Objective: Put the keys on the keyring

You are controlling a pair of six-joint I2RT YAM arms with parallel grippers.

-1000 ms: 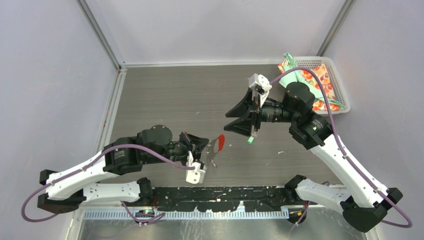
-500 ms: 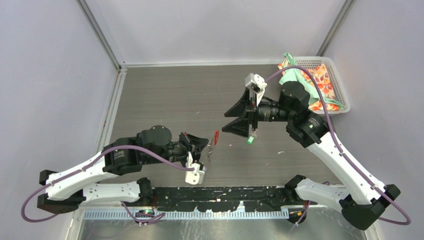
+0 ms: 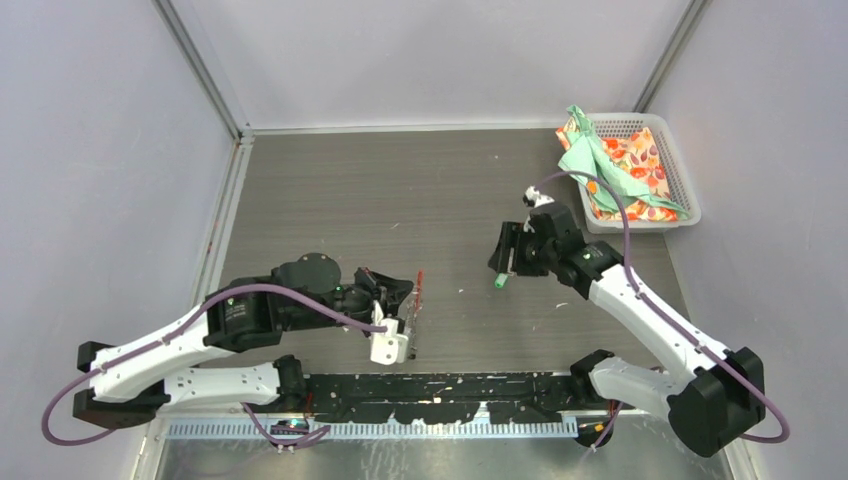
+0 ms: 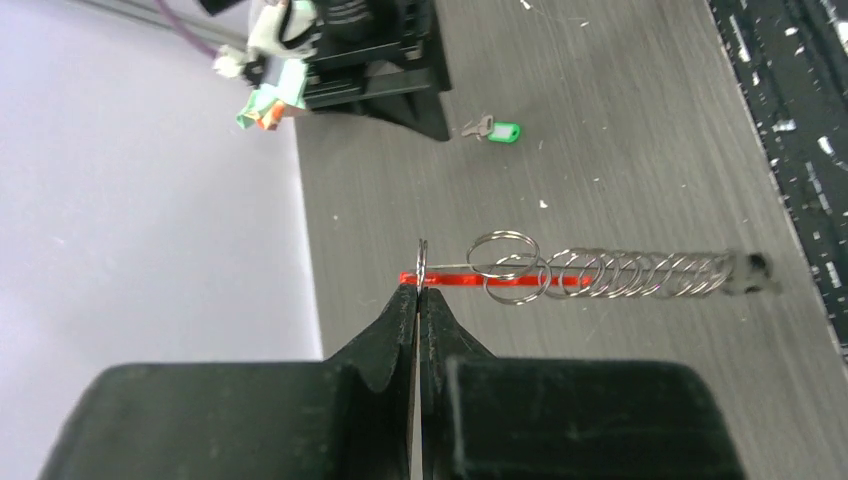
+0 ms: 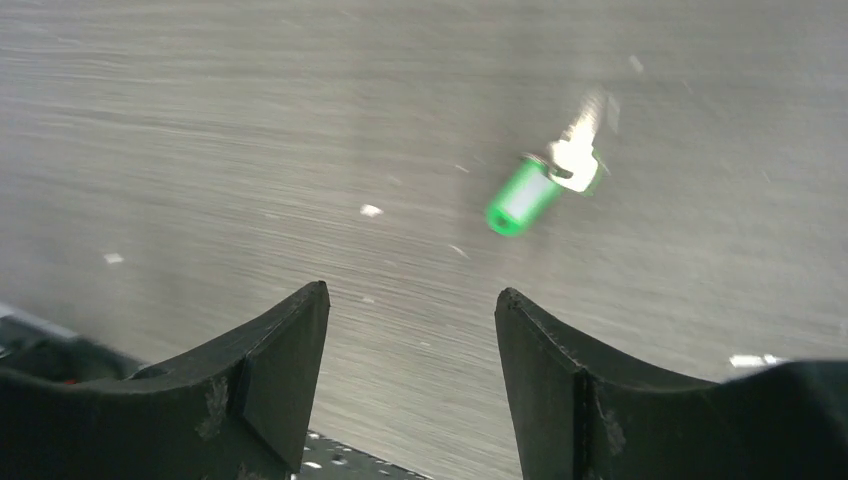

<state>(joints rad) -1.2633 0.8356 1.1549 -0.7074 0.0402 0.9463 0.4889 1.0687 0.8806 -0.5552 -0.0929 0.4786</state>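
left claw [image 4: 420, 290]: clenched, its fingertips pressed together on a small wire ring that stands upright right at the tips.
keyring [image 4: 600, 273]: gripped by the left claw and sticking out sideways from its tips. A coil of grey wire loops runs along the tab and on past its far end.
dark piece [image 4: 752, 272]: at the far end of the coil, furthest from the left claw. It is too blurred to tell what it is.
right claw [image 5: 412, 300]: released, jaws standing wide apart with only bare counter [image 5: 200, 120] showing between them, pointed down at the surface.
green-tagged key [image 5: 530, 190]: lying flat on the counter a little ahead of the right claw's tips, off toward its right-hand finger and untouched. The silver blade points away from the claw. It is well apart from the left claw and beyond the keyring.
basket [image 3: 684, 190]: behind the right claw, holding a bunched green and patterned cloth [image 3: 610, 165].
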